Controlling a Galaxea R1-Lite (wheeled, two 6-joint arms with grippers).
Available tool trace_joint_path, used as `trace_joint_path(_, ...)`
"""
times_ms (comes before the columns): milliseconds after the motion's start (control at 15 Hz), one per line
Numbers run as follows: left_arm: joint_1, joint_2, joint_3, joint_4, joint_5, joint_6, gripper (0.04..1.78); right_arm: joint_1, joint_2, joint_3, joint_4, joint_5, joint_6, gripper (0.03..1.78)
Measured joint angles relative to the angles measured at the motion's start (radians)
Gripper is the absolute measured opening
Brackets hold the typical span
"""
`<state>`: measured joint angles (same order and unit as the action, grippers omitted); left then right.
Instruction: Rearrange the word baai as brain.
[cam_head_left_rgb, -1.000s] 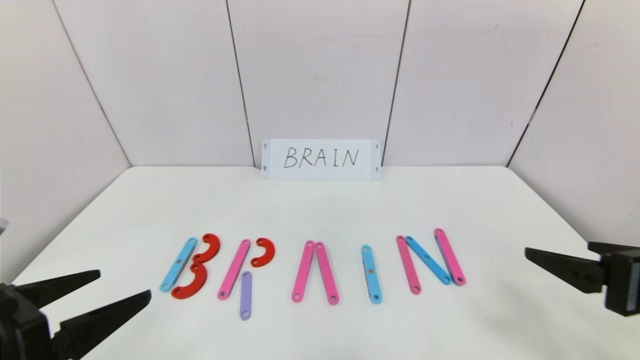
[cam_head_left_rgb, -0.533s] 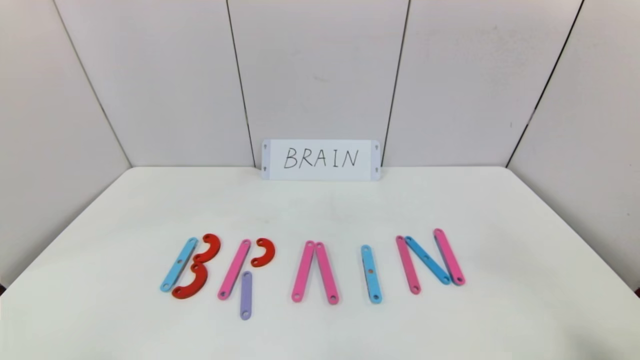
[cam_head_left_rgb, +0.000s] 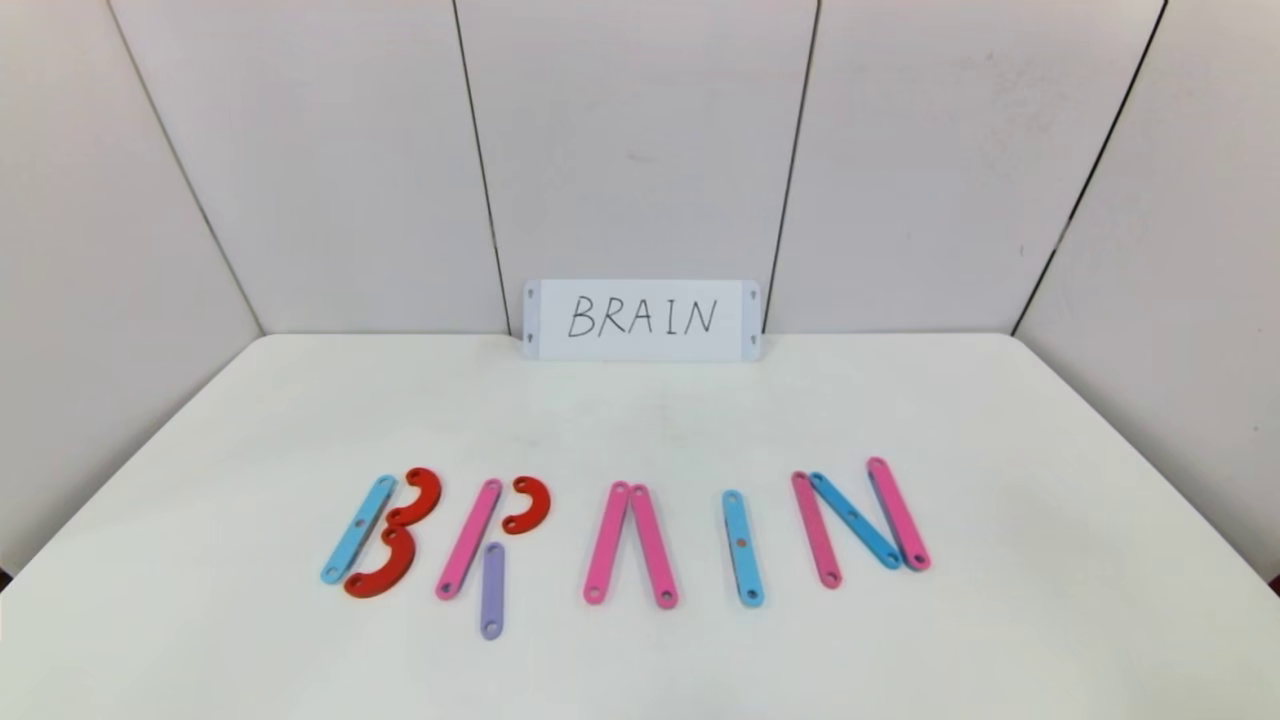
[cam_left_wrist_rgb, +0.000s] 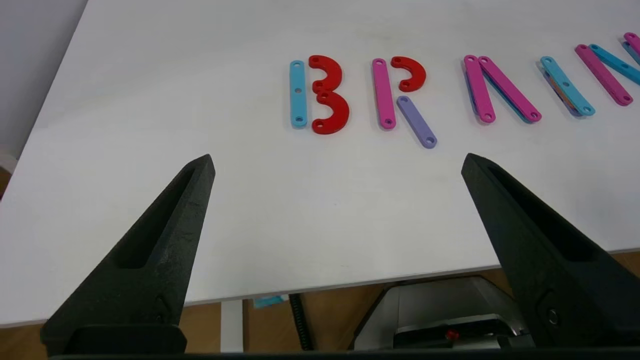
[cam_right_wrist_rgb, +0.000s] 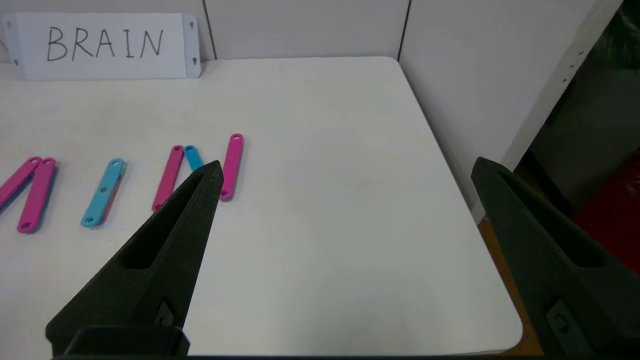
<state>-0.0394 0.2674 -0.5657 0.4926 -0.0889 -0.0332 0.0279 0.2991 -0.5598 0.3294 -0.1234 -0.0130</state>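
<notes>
A white card (cam_head_left_rgb: 641, 319) with "BRAIN" handwritten in black stands upright at the middle of the far edge of the white table (cam_head_left_rgb: 1050, 480), leaning against the pale panelled wall (cam_head_left_rgb: 640, 140). The wall panels close in the table's far, left and right edges. Below the near edge, the left wrist view shows a grey base (cam_left_wrist_rgb: 440, 315) and wood-coloured floor (cam_left_wrist_rgb: 330, 315).

Smooth matt plastic strips (cam_head_left_rgb: 740, 548) in pink, blue and purple, slightly glossier red plastic arcs (cam_head_left_rgb: 384, 564), matt white smooth surface (cam_head_left_rgb: 640, 420), paper-like white card (cam_head_left_rgb: 641, 319), rough grainy black plastic jaws
</notes>
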Motion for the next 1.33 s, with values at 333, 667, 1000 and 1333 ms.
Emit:
trace_joint_path(333, 0.028, -0.18, 0.035, 0.016, 0.003, 0.037, 1.73, -0.022, -0.206, 0.139, -0.079, 0.077, -0.05, 1.74)
trace_joint_path(667, 0.031, -0.259, 0.206, -0.211, 0.037, 0.043, 1.73, -0.026, -0.29, 0.348, -0.323, 0.093, -0.074, 1.74)
trace_joint_path(1000, 0.032, -0.267, 0.523, -0.564, 0.065, 0.169, 1.73, -0.027, -0.3, 0.539, -0.424, 0.105, -0.112, 1.74)
trace_joint_path(1333, 0.032, -0.269, 0.564, -0.483, 0.065, 0.149, 1.73, -0.026, -0.301, 0.559, -0.321, 0.131, -0.054, 1.74)
